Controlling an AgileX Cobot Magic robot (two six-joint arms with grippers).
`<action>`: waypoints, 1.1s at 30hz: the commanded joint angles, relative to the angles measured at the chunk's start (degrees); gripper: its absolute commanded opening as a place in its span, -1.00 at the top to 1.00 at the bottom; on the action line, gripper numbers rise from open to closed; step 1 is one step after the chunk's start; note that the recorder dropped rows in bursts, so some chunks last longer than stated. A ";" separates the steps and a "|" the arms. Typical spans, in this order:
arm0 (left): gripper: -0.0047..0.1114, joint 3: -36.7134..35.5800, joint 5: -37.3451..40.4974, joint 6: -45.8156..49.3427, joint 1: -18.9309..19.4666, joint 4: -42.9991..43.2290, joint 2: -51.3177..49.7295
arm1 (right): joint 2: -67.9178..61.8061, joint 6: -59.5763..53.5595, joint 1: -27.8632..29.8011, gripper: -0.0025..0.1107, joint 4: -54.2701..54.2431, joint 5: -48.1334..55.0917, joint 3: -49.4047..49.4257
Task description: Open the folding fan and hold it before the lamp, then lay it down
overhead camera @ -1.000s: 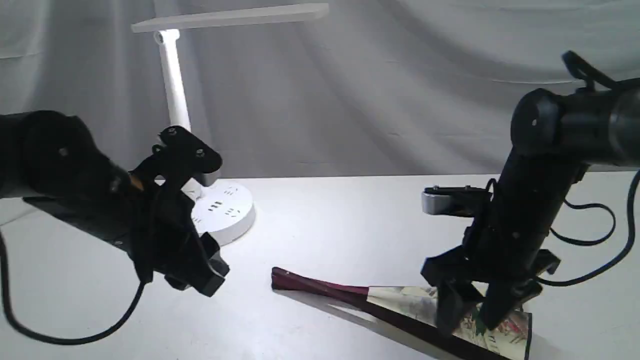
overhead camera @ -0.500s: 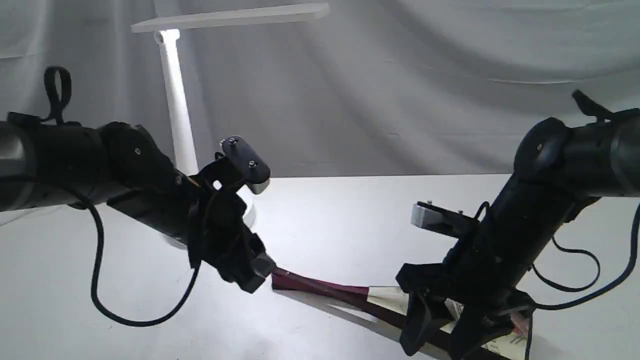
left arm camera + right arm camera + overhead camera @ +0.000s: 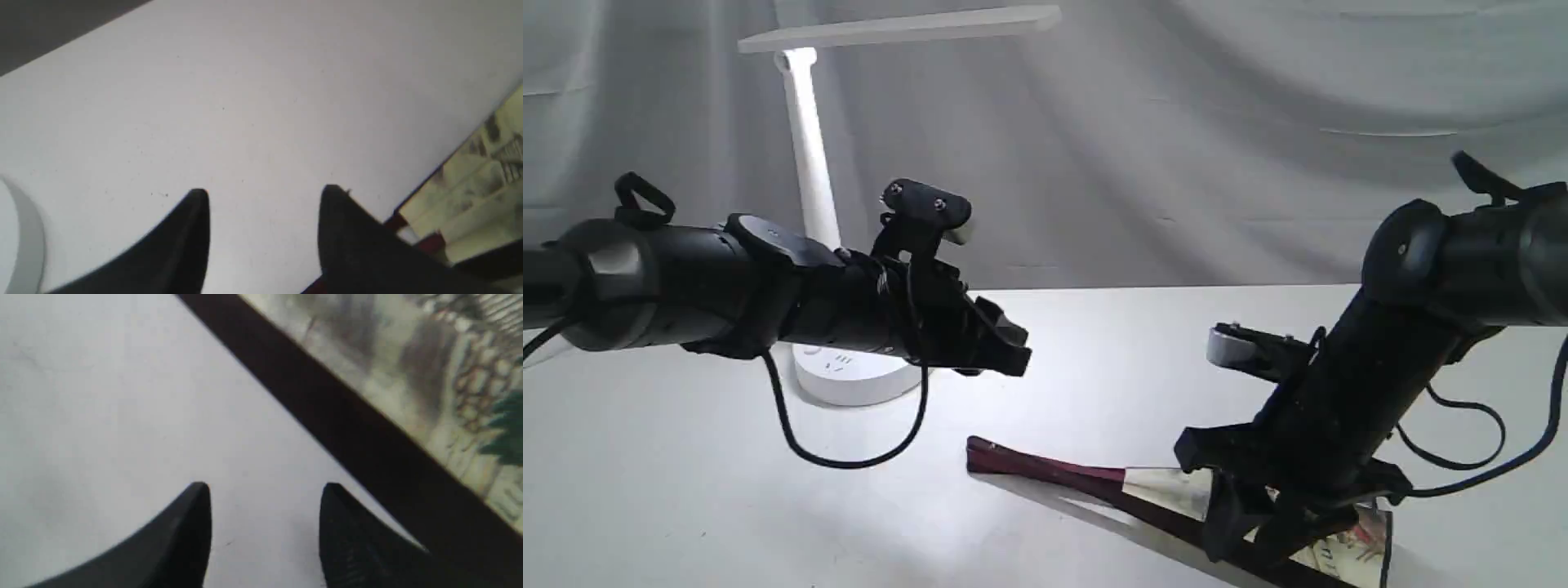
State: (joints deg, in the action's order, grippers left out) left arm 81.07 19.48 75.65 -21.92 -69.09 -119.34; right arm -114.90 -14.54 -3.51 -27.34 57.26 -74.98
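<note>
While the folding fan lies barely spread on the table, the left gripper and right gripper hover empty, jaws parted.

Surface notes, as I see them
My fingers: matt black plastic. Folding fan: printed paper, smooth dark wood ribs. Lamp: smooth white plastic. Table: matt white.

Backdrop: I see a grey cloth hung across the whole rear, from 9 round to 3 o'clock, its slack folds sagging toward 3.
Table: plain matte white top; its far edge meets the cloth in a straight line.
Light: brightest pool at the table's centre, dimming toward 8 o'clock.
Beyond the edge: on my left wrist feed, a dark band, too blurred to identify.
</note>
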 commanded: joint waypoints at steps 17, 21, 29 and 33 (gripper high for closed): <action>0.92 6.57 0.03 -0.92 -0.34 -12.01 -8.47 | 0.44 7.98 0.02 0.96 11.65 -8.56 0.47; 0.92 6.82 0.03 -4.83 -0.34 -10.87 -9.45 | 0.44 8.97 0.02 0.96 12.75 -10.02 0.94; 0.92 13.41 2.15 -22.21 -1.47 4.58 -12.72 | 0.44 9.06 0.02 0.96 12.15 -9.50 0.94; 0.92 17.92 6.19 -42.14 -2.68 25.99 -14.67 | 0.44 9.06 0.02 0.96 12.62 -9.73 0.94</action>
State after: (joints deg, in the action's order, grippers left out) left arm 97.55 23.75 42.53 -23.85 -51.91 -133.47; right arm -114.90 -5.88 -3.51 -15.35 47.57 -74.31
